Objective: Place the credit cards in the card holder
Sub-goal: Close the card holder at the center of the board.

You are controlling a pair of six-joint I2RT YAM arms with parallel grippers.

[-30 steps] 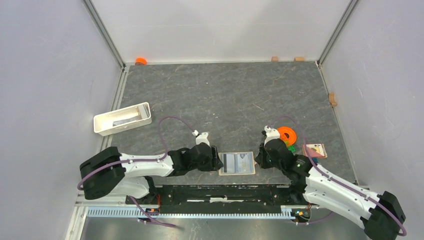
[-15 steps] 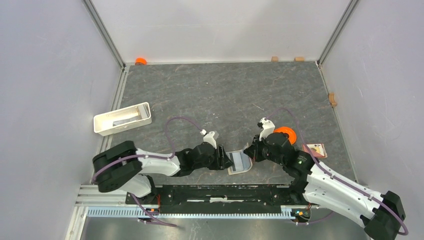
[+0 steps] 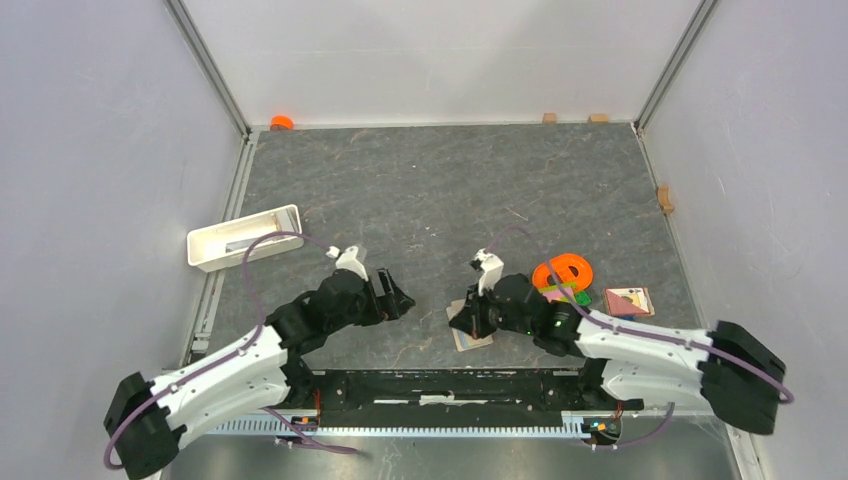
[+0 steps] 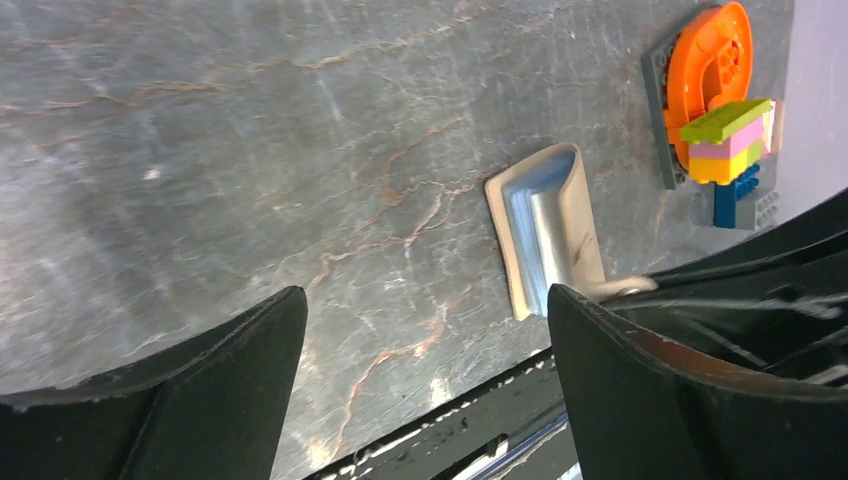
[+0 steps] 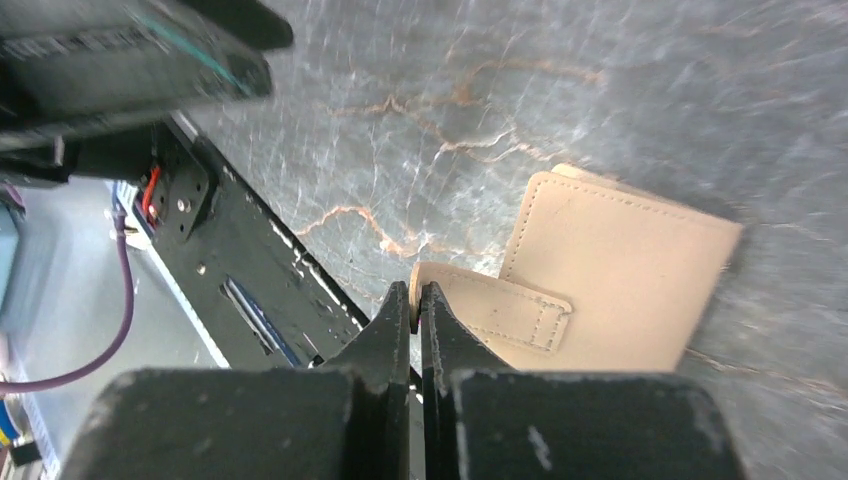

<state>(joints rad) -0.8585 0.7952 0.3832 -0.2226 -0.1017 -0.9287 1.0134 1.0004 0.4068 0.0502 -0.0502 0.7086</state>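
The beige card holder lies near the table's front edge, folded over so its outer side faces up. In the left wrist view the card holder gapes a little and shows a blue-grey lining. My right gripper is shut on its snap tab. Seen from above, the right gripper covers most of the card holder. My left gripper hangs open to the left of it, holding nothing; the left gripper has its jaws wide apart. A pale credit card with reddish print lies at the right.
An orange disc on coloured toy bricks sits beside the right arm, and these bricks also show in the left wrist view. A white tray at the left holds a flat grey piece. Small blocks line the walls.
The right gripper swung the holder's right half over to the left, closing it from flat open. The left gripper opened, let go and drew back to the left.
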